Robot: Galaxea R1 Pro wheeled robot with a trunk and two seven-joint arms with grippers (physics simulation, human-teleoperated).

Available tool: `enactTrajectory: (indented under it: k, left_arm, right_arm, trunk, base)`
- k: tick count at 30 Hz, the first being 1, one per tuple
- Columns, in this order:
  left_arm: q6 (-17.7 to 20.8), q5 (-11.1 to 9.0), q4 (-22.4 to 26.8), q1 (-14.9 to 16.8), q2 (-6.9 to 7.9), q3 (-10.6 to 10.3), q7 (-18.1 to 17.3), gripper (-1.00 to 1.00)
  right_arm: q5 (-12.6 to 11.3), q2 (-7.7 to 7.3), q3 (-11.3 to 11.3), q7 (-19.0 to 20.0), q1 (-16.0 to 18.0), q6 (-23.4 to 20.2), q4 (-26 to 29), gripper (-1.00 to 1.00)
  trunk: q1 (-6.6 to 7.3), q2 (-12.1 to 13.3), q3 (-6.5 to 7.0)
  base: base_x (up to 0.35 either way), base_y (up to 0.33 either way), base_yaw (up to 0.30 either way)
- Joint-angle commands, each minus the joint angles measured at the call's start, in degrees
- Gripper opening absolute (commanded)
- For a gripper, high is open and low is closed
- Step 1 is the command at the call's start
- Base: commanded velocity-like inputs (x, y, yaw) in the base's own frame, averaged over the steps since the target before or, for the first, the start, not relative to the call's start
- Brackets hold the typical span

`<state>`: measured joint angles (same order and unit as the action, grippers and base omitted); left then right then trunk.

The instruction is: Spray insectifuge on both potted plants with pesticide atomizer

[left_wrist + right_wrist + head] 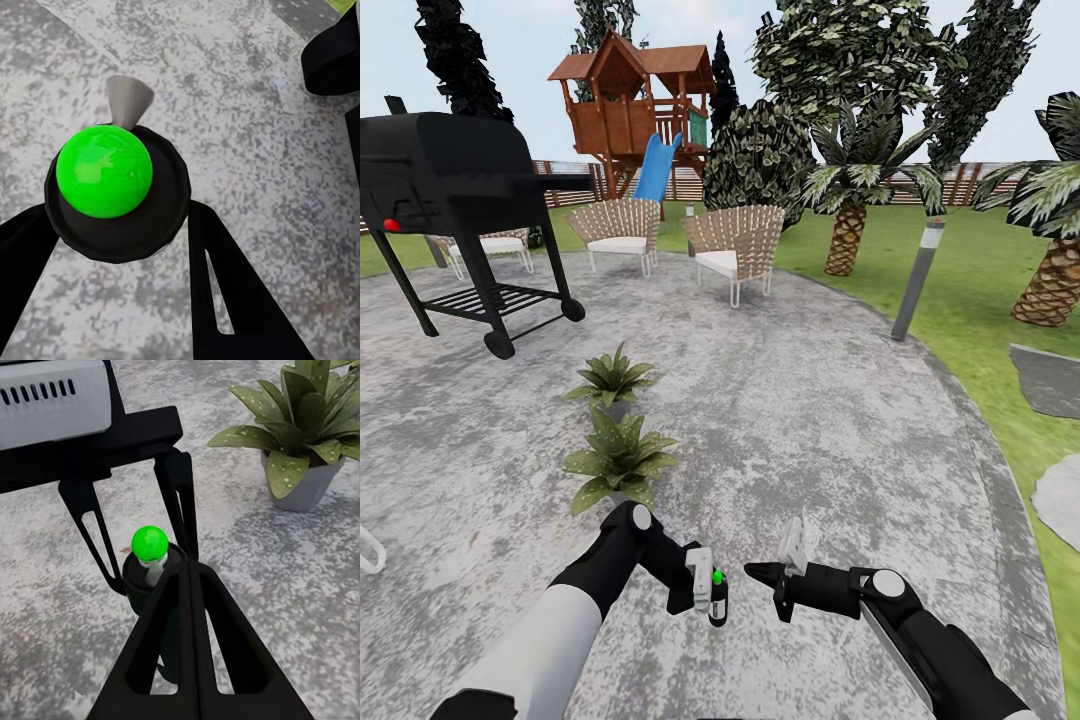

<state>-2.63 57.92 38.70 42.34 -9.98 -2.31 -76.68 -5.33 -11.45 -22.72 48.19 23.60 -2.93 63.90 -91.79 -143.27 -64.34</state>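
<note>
So the left tool (pixel 708 590) has its fingers clamped on the pesticide atomizer (pixel 717 598), a small dark bottle with a bright green ball on top, held upright just above the grey paving (pixel 810 420). In the left wrist view the black fingers (pixel 225 285) sit on both sides of the bottle's cap. The right tool (pixel 762 575) points at the bottle from close by, its fingers pressed together with nothing in them. Both potted plants (pixel 618 458) sit just ahead of the left arm, with a black grill (pixel 450 180) further back.
</note>
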Motion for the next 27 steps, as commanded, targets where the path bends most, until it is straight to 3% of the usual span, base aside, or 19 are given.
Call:
enactTrajectory:
  k: [1,13,14,17,20,27]
  left_arm:
    - [-0.3,0.3,0.1,0.0,-0.02,0.0,-0.1,-1.00]
    - [-0.2,0.1,0.1,0.0,-0.02,0.0,0.0,-1.00]
    - [-0.2,-0.3,0.1,0.0,-0.02,0.0,0.0,-1.00]
    - [-0.3,-3.9,0.1,0.0,-0.02,-1.1,0.1,-1.00]
    - [-0.2,-5.1,0.1,0.0,-0.02,-4.1,0.6,-1.00]
    - [-0.1,-6.7,0.1,0.0,-0.02,-5.2,0.9,-1.00]
  right_arm:
    - [-0.6,-0.06,-0.1,0.1,0.0,-0.3,0.0,-1.00]
    - [-0.6,0.01,-0.1,0.1,0.0,-0.3,-0.4,-1.00]
    - [-0.6,0.02,-0.1,0.1,0.0,-0.3,-0.4,-1.00]
    - [-0.6,0.03,-0.1,0.1,0.0,-0.3,-0.4,-1.00]
    - [-0.6,0.03,-0.1,0.1,0.0,-0.3,-0.4,-1.00]
    - [-0.7,0.03,-0.1,0.1,0.0,-0.3,-0.4,-1.00]
  trunk:
    - [0.01,0.0,-0.05]
    - [0.01,0.0,-0.05]
    - [0.01,0.0,-0.05]
    - [0.01,0.0,-0.05]
    - [0.01,0.0,-0.05]
    - [0.01,0.0,-0.05]
  base:
    - [0.000,0.000,0.000]
    - [0.000,0.000,0.000]
    - [0.000,0.000,0.000]
    - [0.000,0.000,0.000]
    - [0.000,0.000,0.000]
    - [0.000,0.000,0.000]
